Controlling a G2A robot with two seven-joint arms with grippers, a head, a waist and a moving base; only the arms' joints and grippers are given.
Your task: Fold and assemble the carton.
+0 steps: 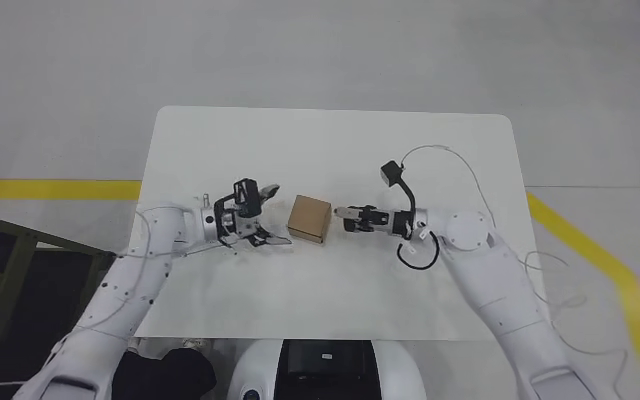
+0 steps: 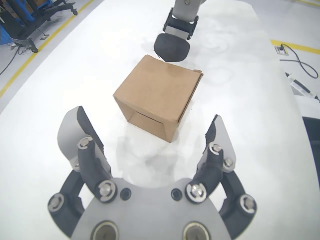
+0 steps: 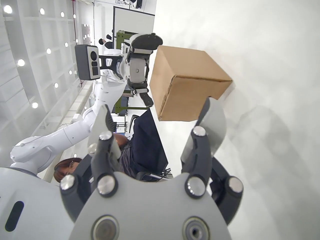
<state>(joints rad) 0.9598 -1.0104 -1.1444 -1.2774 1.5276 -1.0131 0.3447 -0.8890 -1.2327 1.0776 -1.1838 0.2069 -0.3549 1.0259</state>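
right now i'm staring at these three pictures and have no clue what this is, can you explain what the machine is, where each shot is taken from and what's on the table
This is a two-armed robot working at a white table. The top view looks down from a camera above its arms. The other two pictures come from a camera on each wrist, so each shows its own end effector, a two-fingered claw, up close. On the table sits a brown carton, already box-shaped, with the end facing the left arm open. The left end effector and the right end effector sit on opposite sides of it, both open. Neither is clamped on it. Whether the right one touches the carton I cannot tell.
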